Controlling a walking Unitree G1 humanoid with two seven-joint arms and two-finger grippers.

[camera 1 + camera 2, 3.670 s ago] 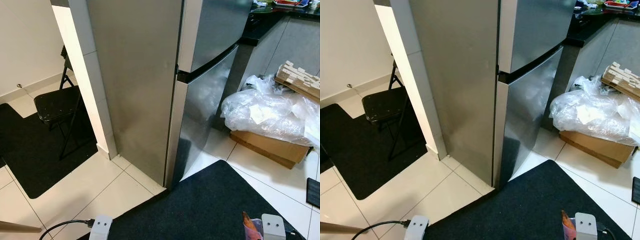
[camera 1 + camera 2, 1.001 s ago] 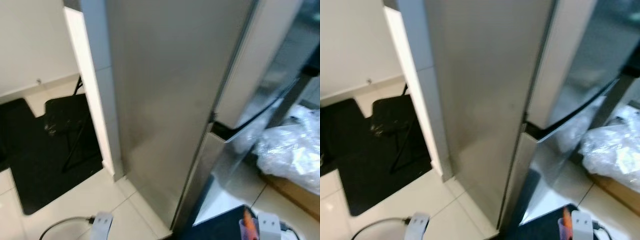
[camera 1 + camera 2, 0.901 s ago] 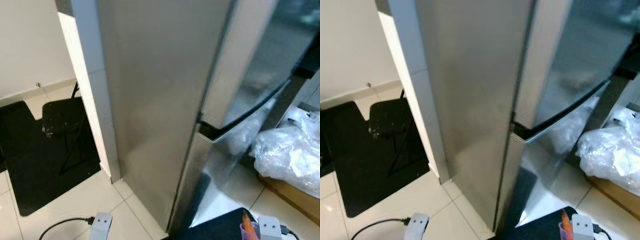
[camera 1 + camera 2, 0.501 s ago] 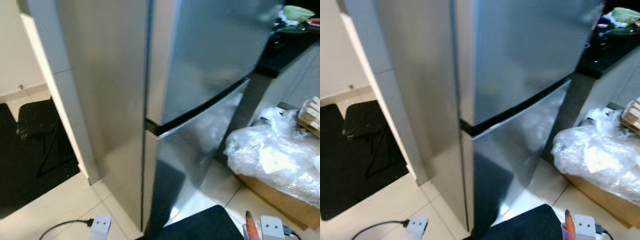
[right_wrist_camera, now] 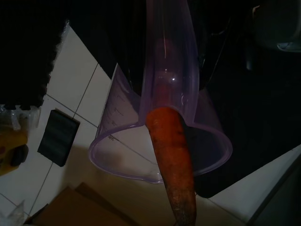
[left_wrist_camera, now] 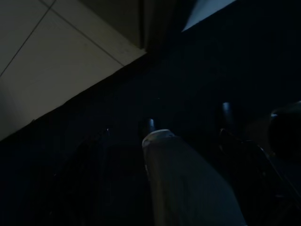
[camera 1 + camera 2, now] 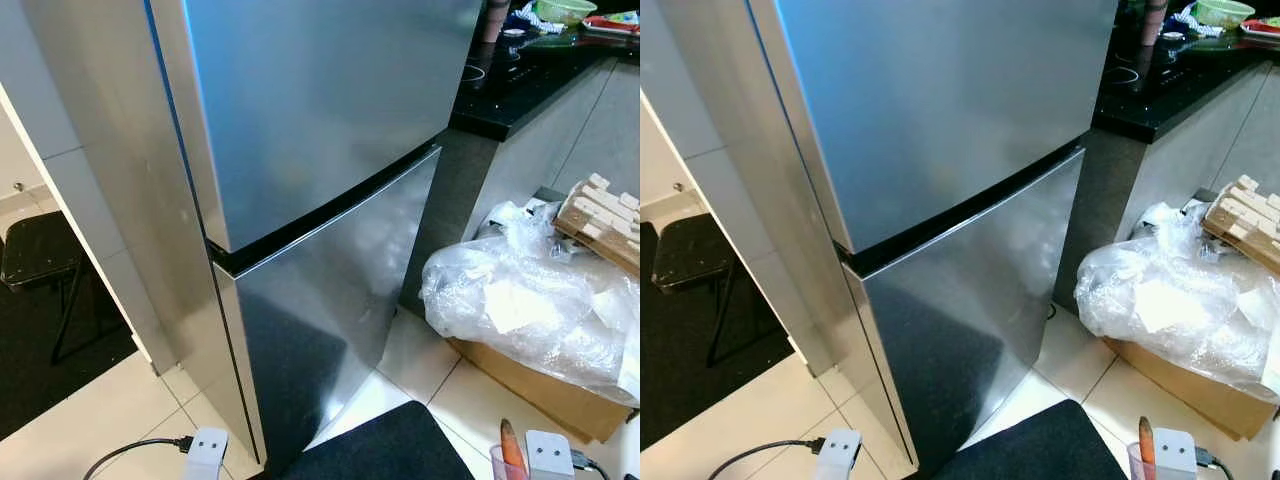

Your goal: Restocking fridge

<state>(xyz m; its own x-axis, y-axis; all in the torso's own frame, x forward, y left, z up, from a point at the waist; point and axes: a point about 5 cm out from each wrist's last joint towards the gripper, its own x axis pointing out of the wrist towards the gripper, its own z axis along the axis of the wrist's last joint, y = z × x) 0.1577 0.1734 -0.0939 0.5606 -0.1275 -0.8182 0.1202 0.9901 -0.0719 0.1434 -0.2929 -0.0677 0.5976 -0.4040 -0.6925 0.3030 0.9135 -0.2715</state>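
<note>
Directly ahead stands the stainless fridge [image 7: 320, 150], both doors shut. A carrot [image 5: 173, 155] sits in a purple measuring cup [image 5: 160, 136] carried low by the right gripper; finger states cannot be told. Approach seems underway; opening a door comes next. Compared with earlier, the camera has swung to face the doors.

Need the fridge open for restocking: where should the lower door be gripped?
Probably the lower door at its top edge, from the front, hooking into the dark groove beneath the upper door: both fronts are flat, no handle protrudes. Hinge side unclear.
</note>
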